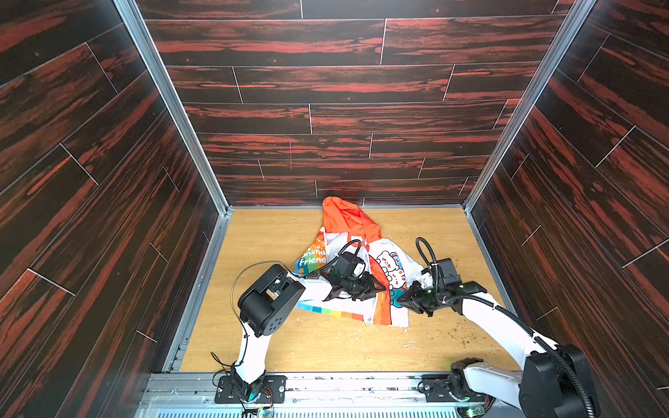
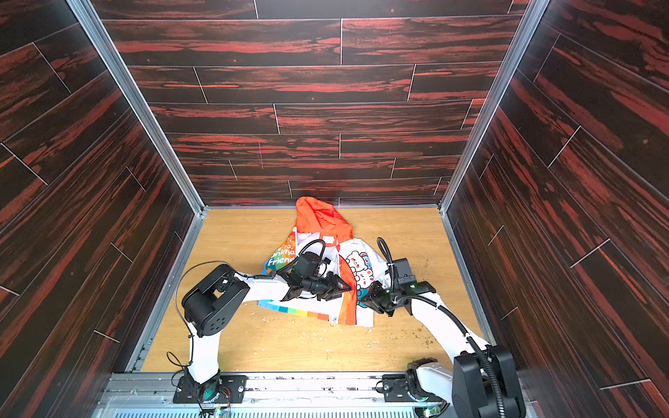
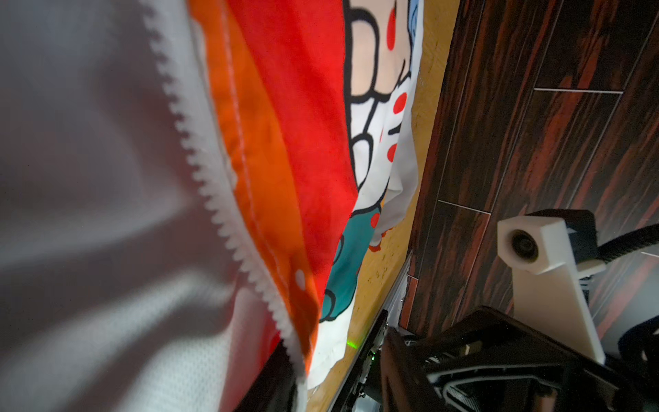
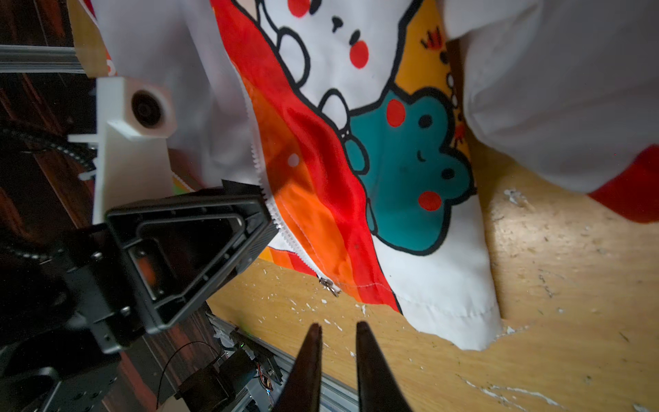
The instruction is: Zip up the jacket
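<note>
- The worktop (image 1: 271, 239), pale wood between dark red-black walls (image 1: 90, 181), is partly hidden under both arms. Pale chips and greenish crumbs (image 1: 465, 338) lie on its near part.
- The jacket (image 1: 396, 266) lies unzipped on the worktop's middle and back, with its orange hood (image 1: 347, 217) against the back wall and its striped hem toward the arms. The left arm hides much of one half in both top views. In the left wrist view the cloth fills most of the frame and is blurred up close.
- The left hand (image 1: 380, 287) is over the jacket's middle, at the orange front edge that carries the white zipper teeth (image 4: 257, 157). The cloth hides the tips, so I cannot tell whether they press it.
- The right hand (image 4: 337, 326) is at the jacket's lower corner, near the teal cartoon print (image 4: 410, 171). Its fingers stand a narrow gap apart with nothing between them, over bare wood just off the hem.
- White lettering (image 1: 314, 256) on the rainbow panel reads "nima" over "Friend", cut off at the ends.
- The small white neck label (image 1: 354, 237) is too small to read.
- The metal zipper pull (image 4: 330, 284) sits at the hem end of the orange edge.
</note>
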Robot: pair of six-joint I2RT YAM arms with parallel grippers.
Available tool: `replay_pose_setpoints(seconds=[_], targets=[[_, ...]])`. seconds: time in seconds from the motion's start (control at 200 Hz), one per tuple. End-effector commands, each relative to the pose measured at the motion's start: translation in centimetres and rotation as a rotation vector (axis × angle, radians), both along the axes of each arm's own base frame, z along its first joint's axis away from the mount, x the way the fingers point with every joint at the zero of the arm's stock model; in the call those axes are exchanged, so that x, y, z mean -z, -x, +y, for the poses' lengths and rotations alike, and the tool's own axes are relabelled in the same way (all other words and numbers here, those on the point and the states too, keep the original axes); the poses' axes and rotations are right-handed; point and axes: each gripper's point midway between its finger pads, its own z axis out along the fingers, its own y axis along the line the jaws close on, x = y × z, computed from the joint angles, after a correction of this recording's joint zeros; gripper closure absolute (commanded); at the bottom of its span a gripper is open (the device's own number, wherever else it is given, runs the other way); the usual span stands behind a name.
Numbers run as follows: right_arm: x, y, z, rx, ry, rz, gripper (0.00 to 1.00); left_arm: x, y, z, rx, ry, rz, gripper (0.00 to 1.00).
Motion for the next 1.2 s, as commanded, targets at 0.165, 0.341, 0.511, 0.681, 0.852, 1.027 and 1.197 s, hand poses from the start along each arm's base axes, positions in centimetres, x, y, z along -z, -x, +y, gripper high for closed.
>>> replay_pose_setpoints(seconds=[0.165, 0.341, 0.511, 0.681, 0.852, 1.027, 1.197], targets=[[-3.7, -1.0, -0.8, -0.022, 0.062, -0.125, 0.68, 1.5, 0.7, -0.1, 0.036, -0.068, 0.009, 0.71], [-8.8, -2.3, -2.4, -0.027, 0.169, -0.290, 0.46, 2.1, 0.8, 0.2, 0.037, -0.101, 0.013, 0.79], [-16.3, -3.3, -4.8, 0.050, 0.261, -0.514, 0.01, 0.9, 0.5, 0.0, 0.041, -0.100, -0.006, 0.92], [-20.7, -4.7, -4.8, 0.050, 0.262, -0.634, 0.06, -2.1, -0.3, -0.5, 0.050, -0.093, -0.061, 0.96], [-21.2, -5.6, -4.9, 0.079, 0.258, -0.659, 0.03, -5.6, -1.4, -1.4, 0.050, -0.060, -0.119, 0.97], [-18.9, -5.2, -2.3, 0.009, 0.065, -0.515, 0.01, -9.0, -2.6, -2.4, 0.054, -0.038, -0.172, 0.97], [-16.7, -3.6, -0.2, 0.029, -0.152, -0.490, 0.26, -11.9, -3.8, -3.3, 0.043, -0.016, -0.206, 0.98]])
